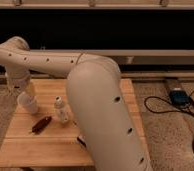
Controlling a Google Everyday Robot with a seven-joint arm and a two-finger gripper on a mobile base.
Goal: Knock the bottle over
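Observation:
The bottle (pixel 61 111) is small, translucent whitish, with a narrow neck and white cap. It stands upright near the middle of the wooden table (pixel 35 150). My arm (pixel 105 105) rises from the lower right, bends at the far left and comes down to the gripper (pixel 21 88), at the table's back left. The gripper hangs just above and behind a white open cup (pixel 29 103), well left of the bottle and apart from it. A dark red elongated object (pixel 41 124) lies in front of the cup, left of the bottle.
A small dark item (pixel 82 141) lies on the table beside my arm's lower link. Black cables (pixel 162 107) and a dark box (pixel 179 95) lie on the floor at right. A dark wall with a pale rail (pixel 155 52) runs behind the table.

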